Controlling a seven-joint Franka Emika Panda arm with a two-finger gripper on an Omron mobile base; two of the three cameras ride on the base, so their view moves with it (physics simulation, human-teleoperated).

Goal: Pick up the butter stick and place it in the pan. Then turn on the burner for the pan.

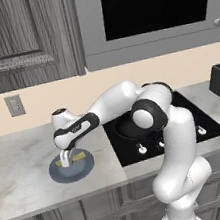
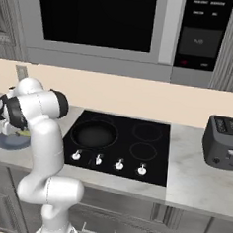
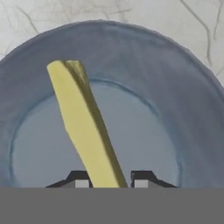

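The pale-yellow butter stick [image 3: 83,127] lies slanted across a round blue-grey plate [image 3: 175,100] on the marble counter, left of the cooktop. My gripper [image 3: 110,178] is down on the plate [image 1: 86,166], with its two dark fingertips [image 3: 78,177] on either side of the stick's middle, but it is not yet shut on the butter stick [image 1: 78,157]. The matte black pan [image 2: 93,134] sits on the front-left burner [image 2: 108,124] of the glossy black cooktop, right of the plate [image 2: 7,142]. In the left base view my arm partly hides the pan [image 1: 124,128].
Small silver knobs [image 2: 98,159] line the cooktop's front edge. A black toaster [image 2: 221,141] stands on the counter at the far right. A microwave and cabinets hang above, and a wall outlet [image 1: 14,105] is behind the plate.
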